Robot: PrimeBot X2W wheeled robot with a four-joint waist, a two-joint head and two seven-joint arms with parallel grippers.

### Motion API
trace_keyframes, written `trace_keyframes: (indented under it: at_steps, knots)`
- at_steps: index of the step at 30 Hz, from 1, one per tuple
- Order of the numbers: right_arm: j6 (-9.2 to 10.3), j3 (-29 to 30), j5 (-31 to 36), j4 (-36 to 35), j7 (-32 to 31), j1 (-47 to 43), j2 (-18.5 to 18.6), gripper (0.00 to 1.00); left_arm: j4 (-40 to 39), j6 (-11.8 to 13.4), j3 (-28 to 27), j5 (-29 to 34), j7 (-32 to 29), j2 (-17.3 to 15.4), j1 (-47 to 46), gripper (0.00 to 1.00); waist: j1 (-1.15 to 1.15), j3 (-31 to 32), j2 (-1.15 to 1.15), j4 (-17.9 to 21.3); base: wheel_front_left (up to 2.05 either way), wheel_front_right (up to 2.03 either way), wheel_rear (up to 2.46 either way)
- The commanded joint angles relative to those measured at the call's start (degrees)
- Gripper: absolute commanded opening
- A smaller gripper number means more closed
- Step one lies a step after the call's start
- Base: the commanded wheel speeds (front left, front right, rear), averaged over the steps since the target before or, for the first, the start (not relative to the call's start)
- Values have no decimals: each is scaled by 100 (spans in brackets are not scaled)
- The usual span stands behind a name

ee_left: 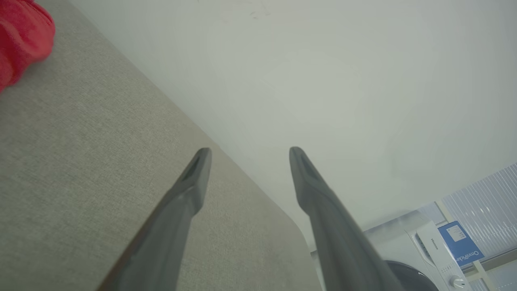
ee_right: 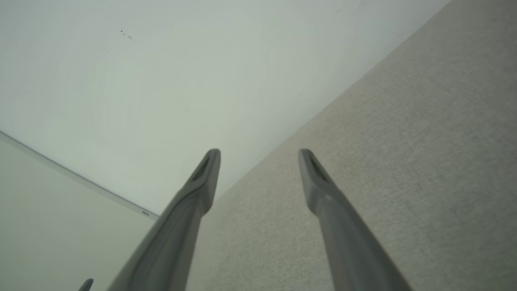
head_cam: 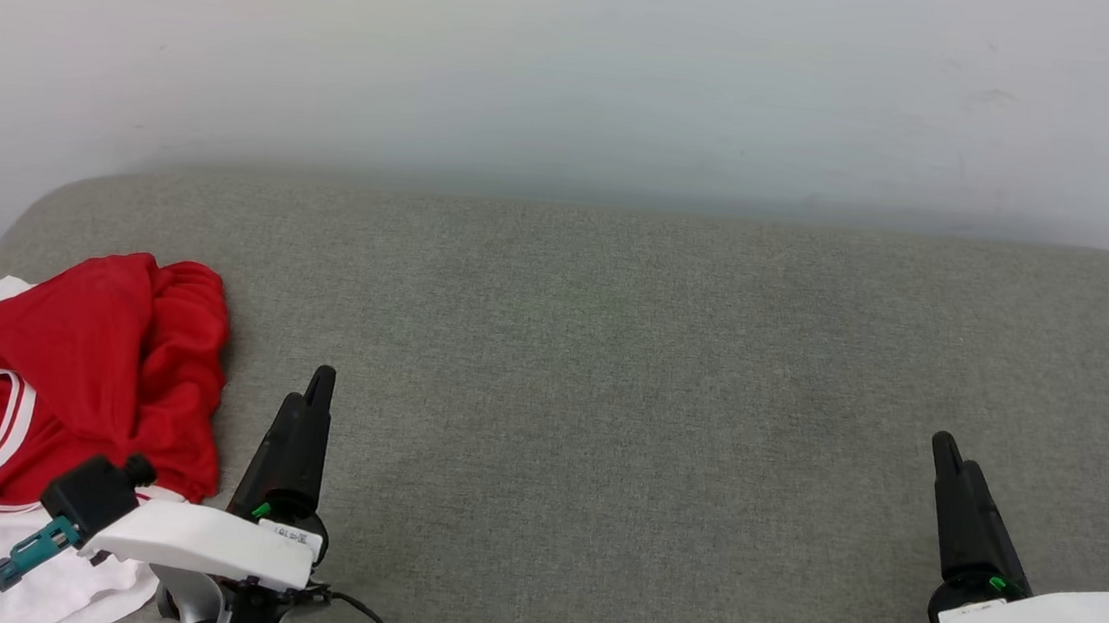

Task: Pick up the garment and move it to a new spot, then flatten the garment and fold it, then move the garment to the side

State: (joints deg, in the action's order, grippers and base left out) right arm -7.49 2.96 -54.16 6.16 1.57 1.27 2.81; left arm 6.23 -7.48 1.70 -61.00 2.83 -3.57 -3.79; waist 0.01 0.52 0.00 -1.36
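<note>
Trouble starts at the edge: the garment (head_cam: 98, 362) lies bunched just left of your left tool (head_cam: 319, 383), close to the counter (head_cam: 611, 357) rim, so a shallow pinch could catch one layer and drag the rest overboard. Both the left tool and the right tool (head_cam: 949, 451) stand wide, holding nothing. One container, a washing machine (ee_left: 424, 258), sits beyond the left tool's tips; you cannot tell what is inside.

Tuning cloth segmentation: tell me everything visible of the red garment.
The garment is a red shirt of thin, smooth-looking knit with white parts and red-white striped trim. It lies crumpled in a loose, unfolded heap at the near left corner of the grey fabric-covered surface. The open left gripper stands beside it, just clear of it.
</note>
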Motion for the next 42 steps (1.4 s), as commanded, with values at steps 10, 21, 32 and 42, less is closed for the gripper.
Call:
trace_keyframes:
  at_steps: [10,21,32,42]
  knots:
    - [0,-69,1545,-553,-81,-30,15,100,-164,27,-86,1560,237,-25,-13,100,-1,-13,0,-16,0,0,0]
    - [0,101,2502,-822,-215,-146,14,100,-88,100,34,2607,410,-160,-7,100,-1,-24,0,-58,0,0,0]
    - [0,181,3270,-1062,-329,-267,14,100,-27,207,174,3370,584,-259,-41,100,-1,-53,0,-78,0,0,0]
    - [0,254,3813,-1274,-421,-373,14,100,-41,244,250,3890,727,-301,-57,100,-1,-91,0,-104,0,0,0]
